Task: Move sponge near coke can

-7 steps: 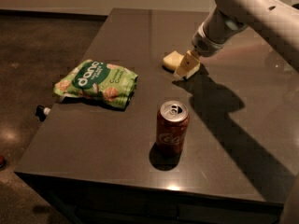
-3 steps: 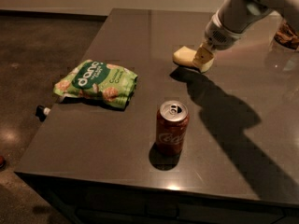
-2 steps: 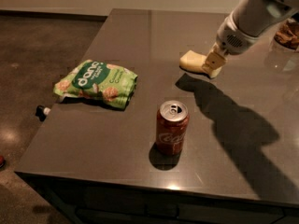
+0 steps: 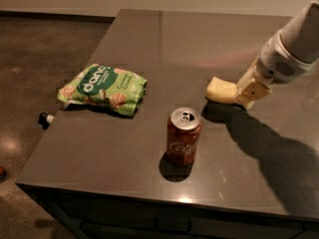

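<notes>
Currently the sponge [image 4: 221, 90] is clamped at one end in the gripper [image 4: 246, 95], just above the dark table [image 4: 149, 39], behind and to the right of the coke can [image 4: 184, 136], near it but apart. A green snack bag [image 4: 102, 88] lies left of the can.

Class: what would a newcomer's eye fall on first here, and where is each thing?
The red coke can stands upright near the dark table's front edge. Behind it to the right, the gripper holds the pale yellow sponge by one end. A green snack bag lies at the left.
</notes>
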Controlling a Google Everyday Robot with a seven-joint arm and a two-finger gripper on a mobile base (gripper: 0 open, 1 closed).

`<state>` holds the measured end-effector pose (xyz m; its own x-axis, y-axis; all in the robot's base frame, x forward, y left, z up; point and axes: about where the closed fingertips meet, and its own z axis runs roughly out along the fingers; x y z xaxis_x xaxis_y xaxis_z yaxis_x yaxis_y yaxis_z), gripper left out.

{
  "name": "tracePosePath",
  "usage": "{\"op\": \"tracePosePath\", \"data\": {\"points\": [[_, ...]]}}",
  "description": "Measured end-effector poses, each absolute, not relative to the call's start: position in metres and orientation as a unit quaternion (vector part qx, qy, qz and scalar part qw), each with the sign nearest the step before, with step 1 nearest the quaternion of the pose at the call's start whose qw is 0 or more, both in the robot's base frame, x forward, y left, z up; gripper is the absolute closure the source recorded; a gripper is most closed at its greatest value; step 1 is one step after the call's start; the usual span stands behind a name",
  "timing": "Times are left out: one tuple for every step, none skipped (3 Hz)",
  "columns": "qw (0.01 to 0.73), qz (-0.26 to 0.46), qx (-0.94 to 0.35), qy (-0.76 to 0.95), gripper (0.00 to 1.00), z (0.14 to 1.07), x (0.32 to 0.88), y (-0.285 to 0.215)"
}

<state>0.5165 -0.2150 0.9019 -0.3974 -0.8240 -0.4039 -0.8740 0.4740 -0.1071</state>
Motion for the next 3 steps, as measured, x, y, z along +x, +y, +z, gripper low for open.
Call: {"op": "tracePosePath", "data": {"points": [[0.193,0.081,-0.536,0.818,1.0,0.891,0.478,-0.218],[0.186,0.103,-0.569,0.794,1.0,0.882,0.444,-0.209],[0.188,0.112,-0.61,0.761,0.87,0.879,0.42,-0.189]]}}
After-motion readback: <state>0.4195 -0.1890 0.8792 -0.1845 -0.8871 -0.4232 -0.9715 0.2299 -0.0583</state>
